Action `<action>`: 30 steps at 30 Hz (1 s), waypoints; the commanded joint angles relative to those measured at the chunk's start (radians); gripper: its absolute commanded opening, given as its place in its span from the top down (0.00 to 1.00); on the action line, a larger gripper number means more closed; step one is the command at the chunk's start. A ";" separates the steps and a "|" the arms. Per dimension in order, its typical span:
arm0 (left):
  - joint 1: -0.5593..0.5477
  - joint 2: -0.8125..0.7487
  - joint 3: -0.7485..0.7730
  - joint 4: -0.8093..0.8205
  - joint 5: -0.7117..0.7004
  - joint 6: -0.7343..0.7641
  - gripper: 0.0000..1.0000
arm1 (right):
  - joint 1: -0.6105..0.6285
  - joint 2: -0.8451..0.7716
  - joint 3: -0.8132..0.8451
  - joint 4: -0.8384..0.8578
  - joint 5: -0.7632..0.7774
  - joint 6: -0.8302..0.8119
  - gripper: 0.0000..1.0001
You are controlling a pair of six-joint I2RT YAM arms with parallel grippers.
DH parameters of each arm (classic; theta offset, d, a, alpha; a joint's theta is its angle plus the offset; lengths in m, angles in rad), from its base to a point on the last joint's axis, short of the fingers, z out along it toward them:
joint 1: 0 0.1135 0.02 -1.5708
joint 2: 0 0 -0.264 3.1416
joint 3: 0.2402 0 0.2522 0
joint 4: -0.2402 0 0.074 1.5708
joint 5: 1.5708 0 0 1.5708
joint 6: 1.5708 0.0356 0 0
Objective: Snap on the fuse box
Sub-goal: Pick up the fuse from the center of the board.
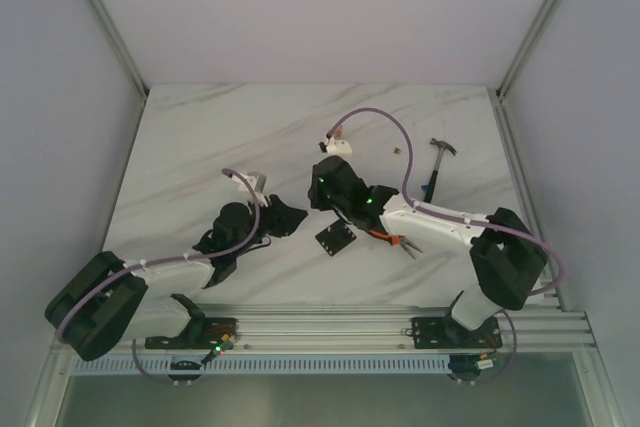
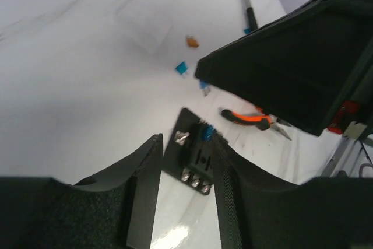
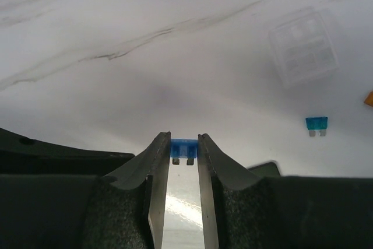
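1. Left arm: comes in low from its base at the near left, forearm angled inward across the surface (image 1: 190, 137), wrist tipped down toward mid-table.
2. Left end effector (image 2: 186, 139): fingers partway apart and aimed at the fuse box (image 2: 194, 158). The box shows through the gap, its sides hidden behind both fingers. The top view puts it just past the tips. I cannot tell if there is contact, and I see no grip.
3. Fuse box: flat on the surface near the middle, turned corner-on. It sits between the two arms, with the pliers (image 2: 250, 118) just beside it on the right.
4. Handling, as a judgement:
   - It is a stiff plastic block, likely light, so it could skate on the smooth top if pushed from one side only.
   - Take it by two opposite side walls.
   - Stay off the top face, where the screws (image 2: 195, 180) and fuses sit.
   - Pressing a fuse in calls for the box to be steadied and pushed straight down.
5. Right arm: rises from the near right and folds inward over the pliers, with the wrist above the surface just beyond the box.
6. Right end effector (image 3: 183, 138): narrow, pinching a blue fuse (image 3: 184, 144) at the fingertips, prongs showing in the gap. The fuse is small with thin prongs, so it will want square alignment.
7. Farther out: a spare fuse (image 3: 316, 123) and a clear lid (image 3: 303, 55) lie loose. A hammer (image 1: 438, 159) lies at the far right.
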 commanded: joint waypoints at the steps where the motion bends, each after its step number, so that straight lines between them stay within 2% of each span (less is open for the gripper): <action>1: -0.038 0.048 0.060 0.153 -0.046 0.020 0.54 | 0.001 -0.044 -0.035 0.076 0.027 0.065 0.74; 10: -0.085 0.126 0.109 0.222 -0.127 -0.004 0.66 | 0.002 -0.115 -0.092 0.134 0.020 0.119 0.74; 23: -0.113 0.132 0.112 0.288 -0.175 -0.036 0.72 | 0.002 -0.141 -0.142 0.185 -0.009 0.170 0.74; 30: -0.122 0.126 0.117 0.276 -0.179 -0.023 0.89 | 0.002 -0.151 -0.161 0.203 -0.025 0.183 0.74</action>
